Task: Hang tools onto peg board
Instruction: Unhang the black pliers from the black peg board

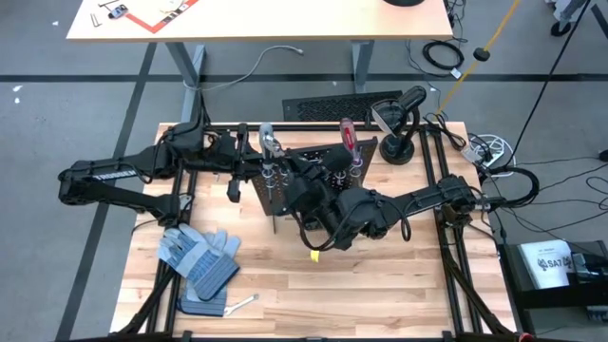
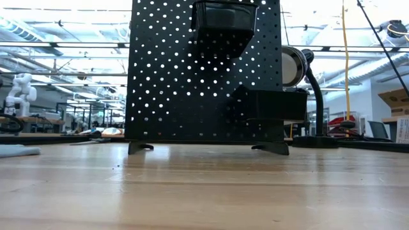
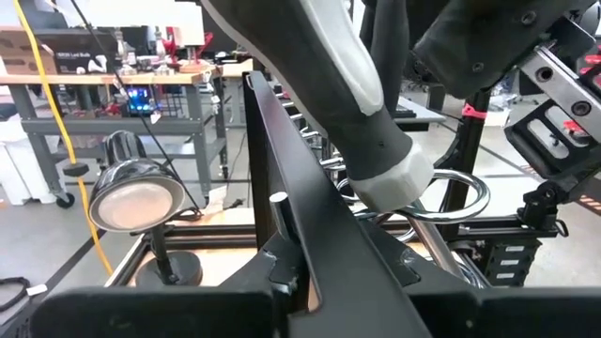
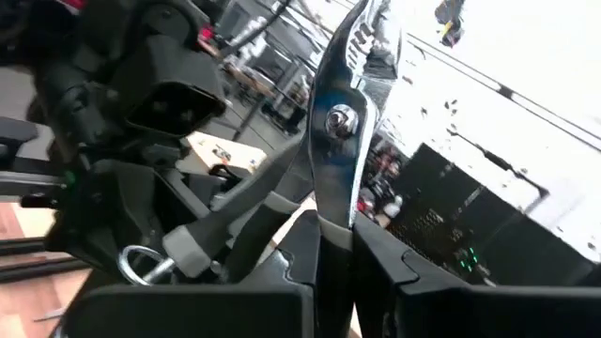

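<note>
Since the pliers (image 4: 343,131) are pinched nose-up in the right gripper (image 4: 333,272) at the peg board (image 1: 313,171), at twelve o'clock of the table (image 1: 380,285), a handle could be snagged on a ring (image 3: 451,192) (left gripper (image 3: 310,282) pressed shut nearby); the panel could be tipped.

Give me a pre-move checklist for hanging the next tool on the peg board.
1. Right gripper holds the pliers: ok, fingers shut on them, jaws pointing away from the wrist.
2. Left gripper holds the peg board's edge: ok, edge between its fingers.
3. Grey-handled screwdriver hung in a silver ring: ok, handle end sits at the ring.
4. Peg board upright on both feet: ok.
5. Red-handled screwdriver already hung: ok.
6. Free ring for the pliers: cannot tell, arms hide the row.
7. Wrench near the gloves: not ok, not yet hung.
</note>
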You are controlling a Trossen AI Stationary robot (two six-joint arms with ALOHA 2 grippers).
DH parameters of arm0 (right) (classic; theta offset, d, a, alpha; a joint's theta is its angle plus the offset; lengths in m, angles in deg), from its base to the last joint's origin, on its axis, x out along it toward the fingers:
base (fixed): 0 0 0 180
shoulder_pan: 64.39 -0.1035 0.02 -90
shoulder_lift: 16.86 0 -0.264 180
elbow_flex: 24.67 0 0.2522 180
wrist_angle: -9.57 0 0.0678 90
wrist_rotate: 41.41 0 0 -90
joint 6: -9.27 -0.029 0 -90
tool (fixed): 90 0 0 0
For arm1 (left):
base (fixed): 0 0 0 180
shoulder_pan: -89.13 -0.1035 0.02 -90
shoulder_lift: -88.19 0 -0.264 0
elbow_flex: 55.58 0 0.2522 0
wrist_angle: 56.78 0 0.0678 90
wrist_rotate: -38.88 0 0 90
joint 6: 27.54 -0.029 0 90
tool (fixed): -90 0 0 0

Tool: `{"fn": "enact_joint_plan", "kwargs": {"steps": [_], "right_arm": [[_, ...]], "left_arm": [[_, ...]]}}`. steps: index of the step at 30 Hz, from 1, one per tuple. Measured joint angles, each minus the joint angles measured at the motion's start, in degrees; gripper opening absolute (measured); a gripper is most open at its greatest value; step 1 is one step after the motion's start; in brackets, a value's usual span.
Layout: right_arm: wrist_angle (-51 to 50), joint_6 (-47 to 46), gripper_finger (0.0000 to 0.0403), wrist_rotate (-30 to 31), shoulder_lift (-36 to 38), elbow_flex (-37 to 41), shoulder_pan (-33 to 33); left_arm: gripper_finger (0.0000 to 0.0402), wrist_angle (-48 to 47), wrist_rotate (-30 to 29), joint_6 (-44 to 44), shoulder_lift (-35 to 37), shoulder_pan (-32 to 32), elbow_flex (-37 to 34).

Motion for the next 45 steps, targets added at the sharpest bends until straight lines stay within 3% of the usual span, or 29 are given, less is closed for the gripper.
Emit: {"fn": "enact_joint_plan", "kwargs": {"steps": [5,13,19,31,38,45], "right_arm": [[2.10,1.66,0.0024,0.45,0.20,0.00,0.03],[15.58,-0.13,0.0024,3.69,0.48,0.01,0.08],[15.83,4.92,0.0024,2.26,0.46,0.01,-0.52],[15.76,6.64,0.0024,0.55,0.31,0.10,-1.58],[15.72,7.68,0.0024,0.54,0.23,0.12,-2.04],[15.65,7.70,0.0024,0.59,0.22,0.14,-2.29]], "left_arm": [[0.0058,0.08,0.02,-0.09,0.00,0.02,0.00],[0.0058,0.06,0.01,-0.22,0.00,0.04,0.00],[0.0058,0.22,0.08,-0.24,-0.02,0.04,-0.02],[0.0059,2.11,3.29,0.01,-0.15,0.02,-0.20],[0.0158,1.43,3.72,0.68,-0.26,0.02,-0.28],[0.0199,1.48,3.22,2.43,0.00,0.02,-0.28]]}}
